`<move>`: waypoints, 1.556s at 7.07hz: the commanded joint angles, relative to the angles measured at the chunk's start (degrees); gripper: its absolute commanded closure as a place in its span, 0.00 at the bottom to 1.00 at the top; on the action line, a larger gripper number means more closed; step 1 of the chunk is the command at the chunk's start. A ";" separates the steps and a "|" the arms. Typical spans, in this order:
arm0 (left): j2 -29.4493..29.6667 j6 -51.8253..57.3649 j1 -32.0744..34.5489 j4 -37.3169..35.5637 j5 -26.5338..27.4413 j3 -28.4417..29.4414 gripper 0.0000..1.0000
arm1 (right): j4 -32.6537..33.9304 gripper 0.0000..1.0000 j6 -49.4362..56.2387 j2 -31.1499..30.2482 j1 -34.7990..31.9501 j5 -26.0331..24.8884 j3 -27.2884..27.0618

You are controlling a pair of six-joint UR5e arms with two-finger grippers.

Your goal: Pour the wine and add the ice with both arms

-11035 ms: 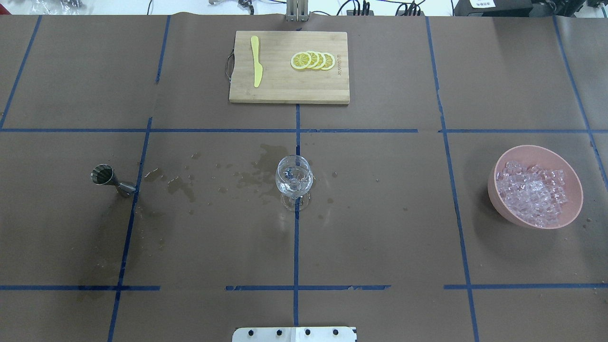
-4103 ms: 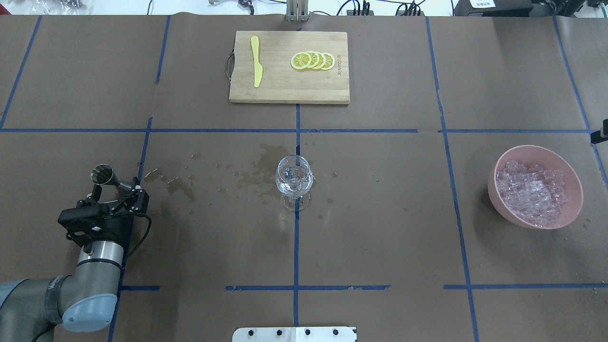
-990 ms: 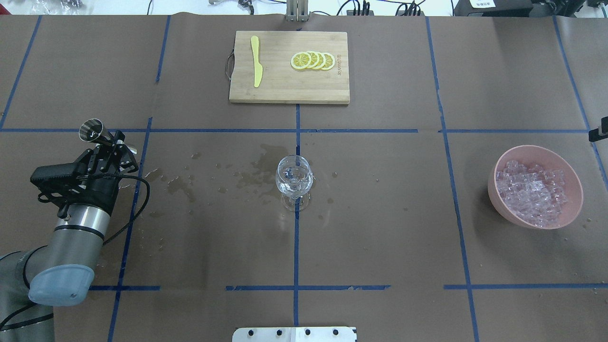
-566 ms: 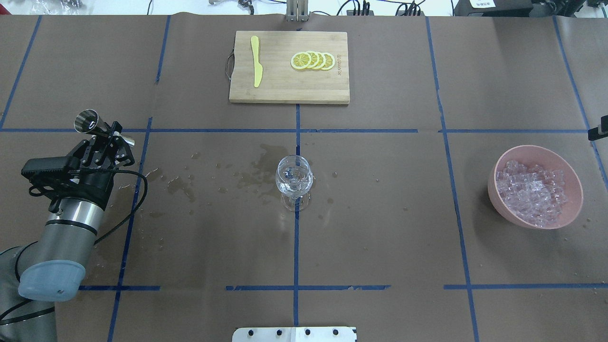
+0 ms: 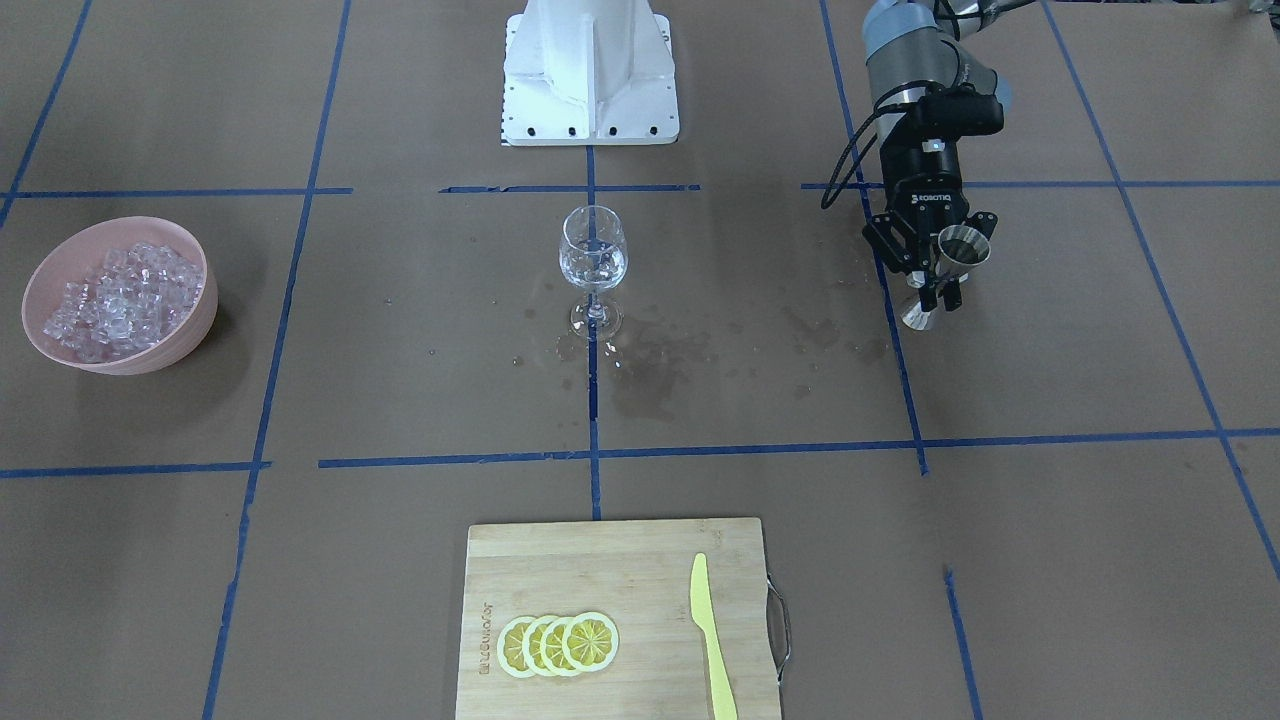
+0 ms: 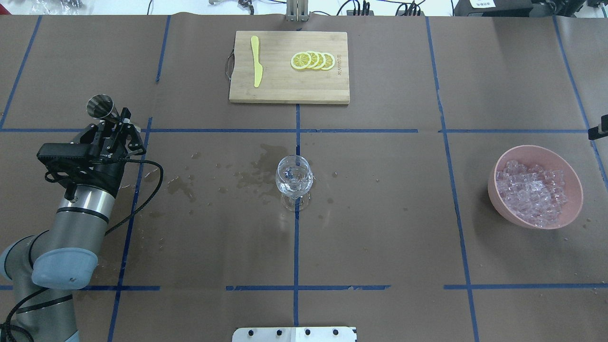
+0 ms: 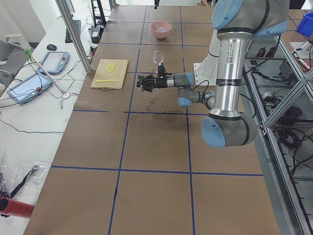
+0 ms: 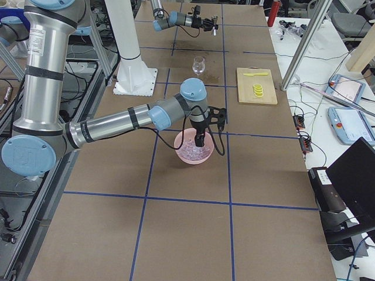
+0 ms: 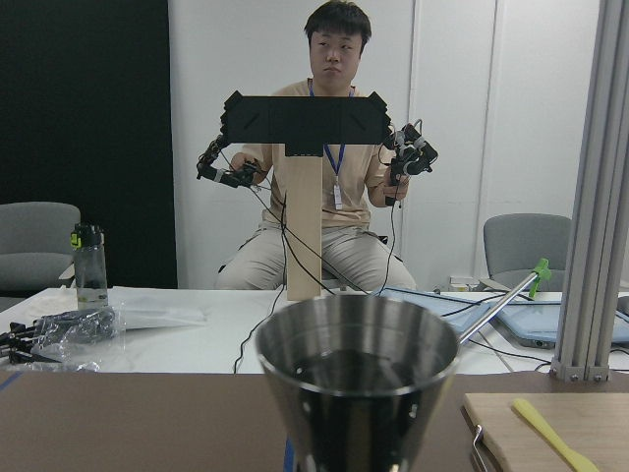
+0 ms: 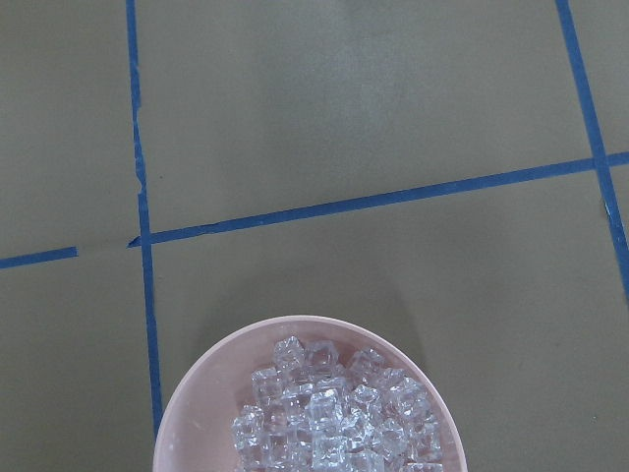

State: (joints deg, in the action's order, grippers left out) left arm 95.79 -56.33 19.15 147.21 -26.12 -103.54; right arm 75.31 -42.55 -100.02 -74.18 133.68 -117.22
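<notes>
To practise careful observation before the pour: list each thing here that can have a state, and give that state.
Left gripper: shut on the measuring cup.
Measuring cup: held in the air, upright, liquid inside.
Wine glass: standing upright.
Bowl: heaped with ice.
Right gripper: over the bowl; open.

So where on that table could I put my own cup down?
Widest bare patch: the brown paper between the clear stemmed wine glass and the pink bowl of ice cubes. Also free: the corners either side of the bamboo cutting board. Avoid the side where the left arm grips a steel measuring cup in its jaws; wet stains spread there.
</notes>
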 commanded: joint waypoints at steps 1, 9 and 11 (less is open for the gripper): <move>5.44 1.48 -0.42 -0.08 0.02 0.27 1.00 | 0.01 0.00 0.01 0.00 0.00 -0.08 0.06; 10.82 18.34 -2.80 -1.05 -2.62 1.41 1.00 | 0.01 0.00 -2.78 -0.26 4.89 -4.27 -1.42; 11.17 21.61 -3.76 -0.88 -2.53 0.19 1.00 | 0.01 0.00 -4.29 -0.18 7.99 -6.76 -2.23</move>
State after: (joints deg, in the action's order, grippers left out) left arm 106.72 -35.95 15.94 146.21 -28.68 -102.78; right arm 75.32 -46.01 -100.27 -68.06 128.33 -119.14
